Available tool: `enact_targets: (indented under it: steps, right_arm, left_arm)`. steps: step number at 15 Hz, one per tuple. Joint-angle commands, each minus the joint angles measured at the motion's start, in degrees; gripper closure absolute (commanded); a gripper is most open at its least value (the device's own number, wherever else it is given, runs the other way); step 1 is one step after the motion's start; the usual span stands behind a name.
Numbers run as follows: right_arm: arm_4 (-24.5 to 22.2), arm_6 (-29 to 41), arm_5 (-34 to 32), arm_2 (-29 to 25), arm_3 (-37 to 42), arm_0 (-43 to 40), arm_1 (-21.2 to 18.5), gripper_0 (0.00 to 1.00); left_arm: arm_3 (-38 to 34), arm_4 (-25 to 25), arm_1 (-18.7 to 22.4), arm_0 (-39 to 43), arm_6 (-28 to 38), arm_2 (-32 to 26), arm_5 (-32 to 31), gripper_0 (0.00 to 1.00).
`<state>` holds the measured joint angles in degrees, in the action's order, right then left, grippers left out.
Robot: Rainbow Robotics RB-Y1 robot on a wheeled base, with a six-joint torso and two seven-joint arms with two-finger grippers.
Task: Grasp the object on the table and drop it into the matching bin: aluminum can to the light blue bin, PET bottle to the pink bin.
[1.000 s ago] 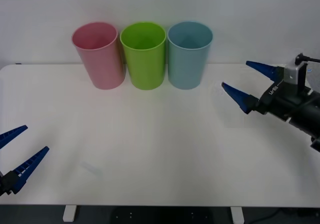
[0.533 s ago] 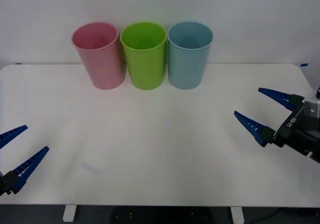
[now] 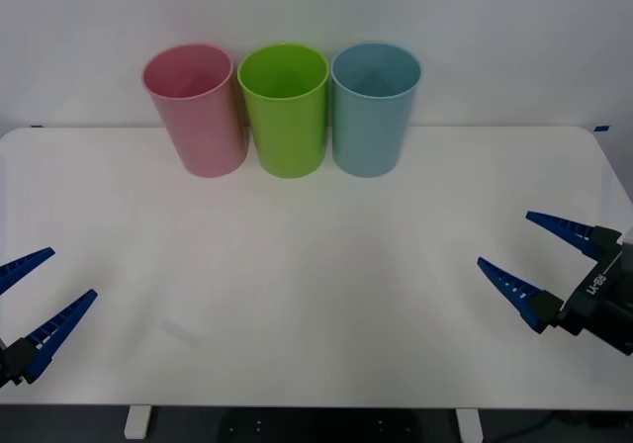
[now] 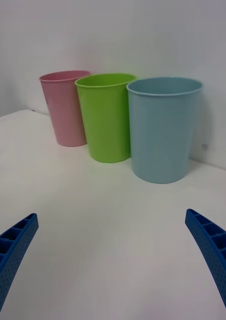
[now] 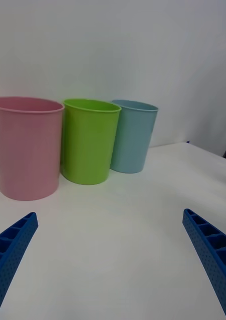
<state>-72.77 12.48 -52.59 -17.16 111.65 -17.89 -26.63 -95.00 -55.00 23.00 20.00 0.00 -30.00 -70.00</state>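
Observation:
The aluminum can is out of view on the white table (image 3: 316, 295). At the table's back stand the pink bin (image 3: 195, 110), a lime green bin (image 3: 284, 109) and the light blue bin (image 3: 373, 107) in a row. My right gripper (image 3: 504, 243) is open and empty well above the table's front right part, far from the bins. My left gripper (image 3: 49, 279) hangs open and empty at the front left edge. The right wrist view has the light blue bin (image 4: 163, 129) nearest, then the green, then the pink bin (image 4: 65, 107). The left wrist view shows the pink bin (image 5: 26, 146) nearest and the light blue bin (image 5: 132, 135) farthest.
A plain white wall rises right behind the bins. The lime green bin (image 4: 105, 116) stands between the two task bins, nearly touching both.
My right gripper has drawn back from beside the light blue bin toward the front right of the table and come lower, staying open. The left arm has not moved.

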Motion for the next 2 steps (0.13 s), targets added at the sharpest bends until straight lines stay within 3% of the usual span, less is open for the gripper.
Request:
enact_targets:
  steps: [1,2]
  right_arm:
    - [-0.01,0.00,0.03,0.03,-0.03,-0.04,0.00,0.00]
    - [-0.01,0.00,0.03,0.03,-0.03,-0.04,0.00,0.00]
  left_arm:
    - [0.00,0.00,0.00,0.00,0.00,0.00,0.00,0.00]
    - [0.00,0.00,0.00,0.00,0.00,0.00,0.00,0.00]
